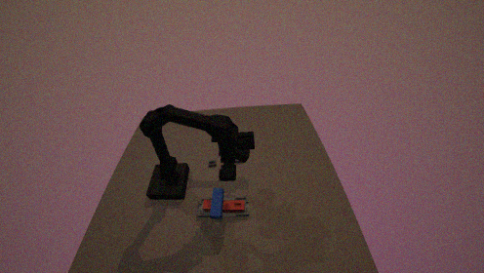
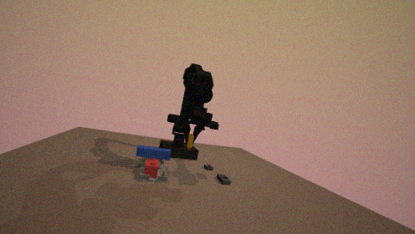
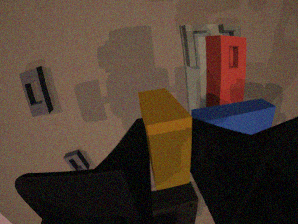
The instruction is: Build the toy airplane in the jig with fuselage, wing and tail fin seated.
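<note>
The tabletop (image 1: 293,195) (image 2: 105,200) (image 3: 115,15) is a dull brown, grainy in the low light; from the top view its sides spread apart toward the bottom of the picture. Around it the room is a plain, hazy backdrop, pink to mauve in the top view and turning yellowish higher up in the exterior view. Soft, overlapping shadows lie across the surface around the jig (image 1: 199,214) (image 2: 161,179) (image 3: 192,90), a pale grey frame that serves here as the landmark.

In the jig lies the red fuselage (image 1: 231,205) (image 2: 151,168) (image 3: 226,67), lengthwise, with a small socket showing in its top near one end. The blue wing (image 1: 217,203) (image 2: 153,152) (image 3: 240,117) lies crosswise over the fuselage, above the jig; whether its tab is fully down cannot be told.

The hand (image 1: 227,179) (image 2: 191,141) (image 3: 156,121) is raised above the tabletop, near the jig on the side toward the grey holders. It is mostly closed, its fingers clamped on the yellow tail fin (image 2: 190,141) (image 3: 170,145), which is clear of the fuselage.

The arm's dark base (image 1: 153,192) (image 2: 192,155) stands beside the jig, a little apart. Also on the tabletop, off to one side of the jig, are two small grey holders with slots: a larger one (image 2: 223,179) (image 3: 44,91) and a smaller one (image 2: 208,167) (image 3: 76,160).
</note>
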Robot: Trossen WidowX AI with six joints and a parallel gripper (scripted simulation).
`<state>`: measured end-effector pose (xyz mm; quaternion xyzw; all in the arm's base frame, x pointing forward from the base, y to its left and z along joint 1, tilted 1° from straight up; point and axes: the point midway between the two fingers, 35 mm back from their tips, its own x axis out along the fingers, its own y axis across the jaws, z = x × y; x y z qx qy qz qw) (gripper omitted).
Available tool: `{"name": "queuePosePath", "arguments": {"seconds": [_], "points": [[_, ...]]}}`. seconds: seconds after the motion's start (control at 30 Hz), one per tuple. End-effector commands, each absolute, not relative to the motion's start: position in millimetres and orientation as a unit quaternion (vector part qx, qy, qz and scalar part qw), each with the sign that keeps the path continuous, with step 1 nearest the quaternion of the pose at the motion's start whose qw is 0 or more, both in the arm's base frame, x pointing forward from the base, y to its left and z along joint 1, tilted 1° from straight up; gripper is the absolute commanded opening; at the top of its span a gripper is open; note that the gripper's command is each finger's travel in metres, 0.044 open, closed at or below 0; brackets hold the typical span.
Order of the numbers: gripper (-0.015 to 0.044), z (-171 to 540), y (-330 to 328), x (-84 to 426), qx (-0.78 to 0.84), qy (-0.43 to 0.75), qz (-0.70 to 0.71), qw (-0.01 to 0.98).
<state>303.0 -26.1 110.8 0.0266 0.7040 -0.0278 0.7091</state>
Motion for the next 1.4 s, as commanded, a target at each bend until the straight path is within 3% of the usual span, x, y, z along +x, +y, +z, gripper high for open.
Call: {"name": "queuePosePath", "arguments": {"seconds": [0.0,1.33,1.37], "points": [[0.0000,109,-37,308,0.028,0.702,-0.033,0.711],[0.0000,85,-152,320,0.030,0.702,-0.039,0.710],[0.0026,86,-152,320,0.030,0.702,-0.039,0.710]]}}
